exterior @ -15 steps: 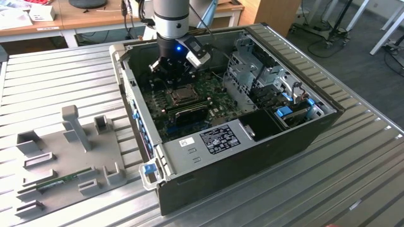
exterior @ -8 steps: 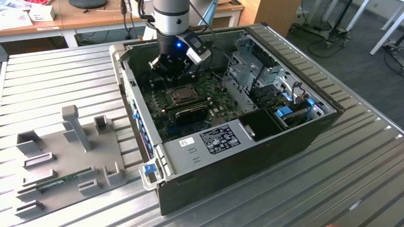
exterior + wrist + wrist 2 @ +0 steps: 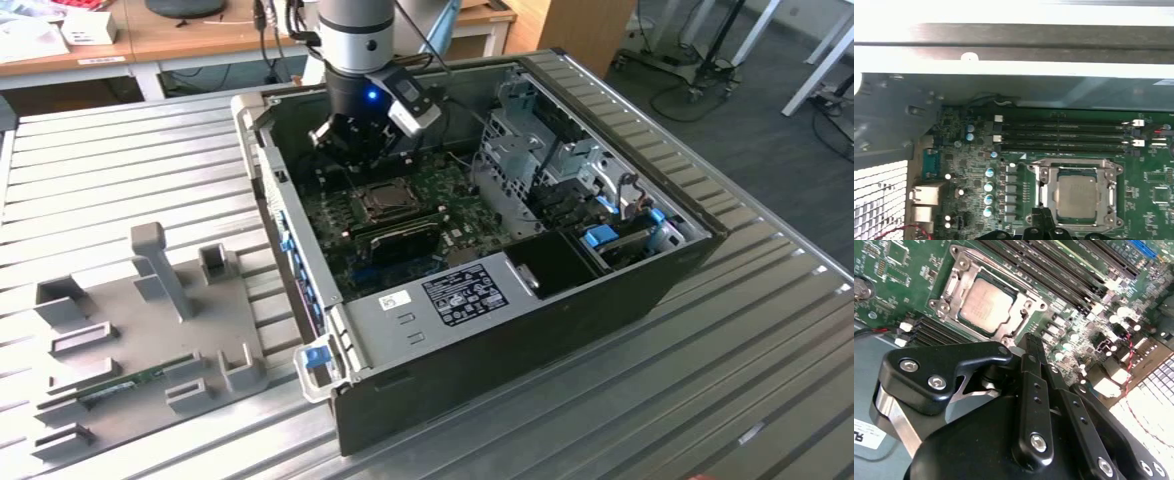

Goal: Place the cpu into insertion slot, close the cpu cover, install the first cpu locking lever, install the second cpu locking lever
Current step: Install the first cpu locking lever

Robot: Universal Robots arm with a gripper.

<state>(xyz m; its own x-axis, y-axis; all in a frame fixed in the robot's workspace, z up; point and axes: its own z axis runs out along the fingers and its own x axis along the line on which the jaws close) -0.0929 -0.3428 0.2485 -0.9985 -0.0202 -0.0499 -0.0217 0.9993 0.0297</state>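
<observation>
My pincer (image 3: 1030,342) hangs low inside the computer box (image 3: 627,290), just beside the insertion slot (image 3: 363,200). It is pressed together. The cpu (image 3: 986,305) lies flat in the slot. The cpu cover (image 3: 951,287) lies down around it. Long black memory slots (image 3: 1064,135) run alongside.
</observation>
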